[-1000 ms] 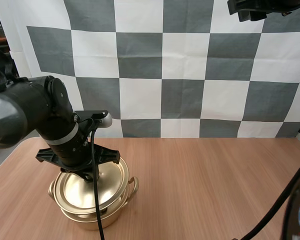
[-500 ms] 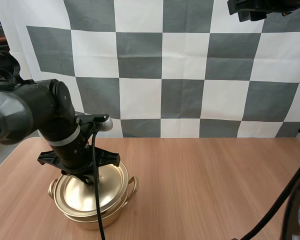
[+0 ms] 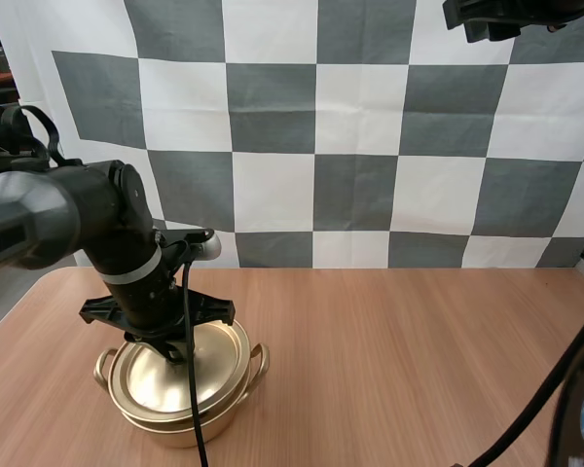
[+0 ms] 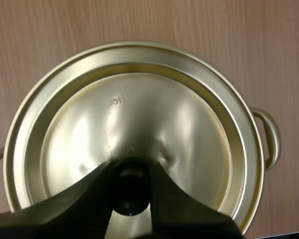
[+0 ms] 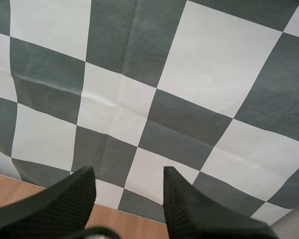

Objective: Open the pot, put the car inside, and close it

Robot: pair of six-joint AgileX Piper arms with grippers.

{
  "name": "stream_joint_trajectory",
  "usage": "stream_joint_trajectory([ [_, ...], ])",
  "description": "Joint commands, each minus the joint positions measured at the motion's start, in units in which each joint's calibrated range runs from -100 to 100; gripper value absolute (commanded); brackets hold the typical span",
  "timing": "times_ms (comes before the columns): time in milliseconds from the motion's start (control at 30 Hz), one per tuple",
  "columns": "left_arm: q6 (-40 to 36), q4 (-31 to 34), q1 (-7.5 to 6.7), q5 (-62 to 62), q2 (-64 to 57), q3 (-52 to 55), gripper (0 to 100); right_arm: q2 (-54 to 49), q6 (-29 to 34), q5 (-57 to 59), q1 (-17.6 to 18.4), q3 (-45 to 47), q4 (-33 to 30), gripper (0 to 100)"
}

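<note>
High view: a round, shiny gold-coloured metal pot (image 3: 190, 418) stands toward 8 o'clock on the wood-grain table (image 3: 409, 360), with loop handles (image 3: 259, 358) at its 3 and 9 o'clock and its shallow, dished lid (image 3: 170, 375) on top. In the left wrist view the left gripper (image 4: 131, 172) pinches the lid's small round black knob (image 4: 131, 198) between its ribbed black tips. In the right wrist view the right gripper (image 5: 129, 186) has its ribbed fingers (image 5: 184, 211) spread apart, with nothing between them.
</note>
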Motion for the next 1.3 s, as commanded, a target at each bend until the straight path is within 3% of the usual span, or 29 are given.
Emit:
stream_joint_trajectory([
  [0, 0.02, -0.02, 0.01, 0.04, 1.22, 0.03, 0, 0.08, 0.03, 0.06, -0.04, -0.03, 0.03, 70],
  [400, -0.16, 0.42, 0.01, -5.64, 2.24, 3.26, 0, 0.08, 0.03, 0.06, -0.04, -0.03, 0.13, 70],
  [467, -1.08, 1.65, 0.01, -5.8, 2.24, 3.44, 7, 0.08, 0.03, 0.06, -0.04, -0.03, 0.13, 70],
  [667, 0.93, 1.86, 0.01, -5.8, 2.24, 3.44, 43, 0.08, 0.03, 0.06, -0.04, -0.03, 0.49, 66],
  [767, 2.83, 1.71, 0.01, -5.43, 2.24, 3.44, 54, 0.08, 0.03, 0.06, -0.04, -0.03, 0.49, 62],
  [900, 6.01, -0.32, 0.01, -4.6, 2.24, 3.44, 63, 0.08, 0.03, 0.06, -0.04, -0.03, 0.49, 59],
  [1200, 8.62, -2.93, 0.01, -3.47, 2.24, 3.44, 69, 0.08, 0.03, 0.06, -0.04, -0.03, 0.49, 59],
  [1267, 5.29, -1.52, 0.01, -4.17, 2.24, 3.44, 78, 0.08, 0.03, 0.06, -0.04, -0.03, 0.49, 59],
])
